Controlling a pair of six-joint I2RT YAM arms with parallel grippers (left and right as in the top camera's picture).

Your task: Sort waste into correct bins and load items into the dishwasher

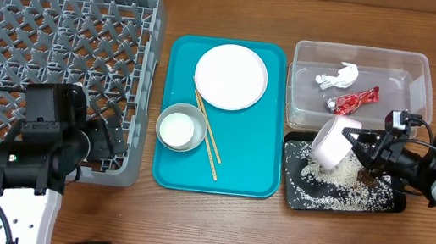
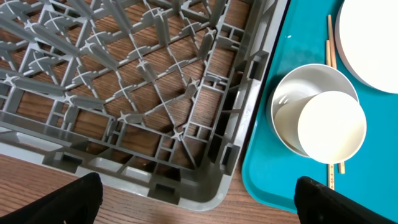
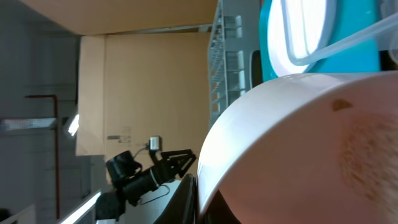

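Black tray (image 1: 287,171) holds rice (image 1: 334,195) (bowl (image 1: 333,143) tilted above); wrapper (image 1: 356,99), tissue (image 1: 337,75) in tub (image 1: 417,82).

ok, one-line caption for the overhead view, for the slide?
Right pincer tips a white bowl over the black tray, rice grains scattered in it.

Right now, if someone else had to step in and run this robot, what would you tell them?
Left hand: open, empty, over the near corner of the grey dish rack, which shows nothing in it.
Right hand: shut on a white bowl, tipped over the black tray.
Done: tissue and red wrapper in the clear tub; rice in the black tray.
Left to do: bowl, large plate, small white dish and chopsticks into the rack; the last three lie on the teal tray.
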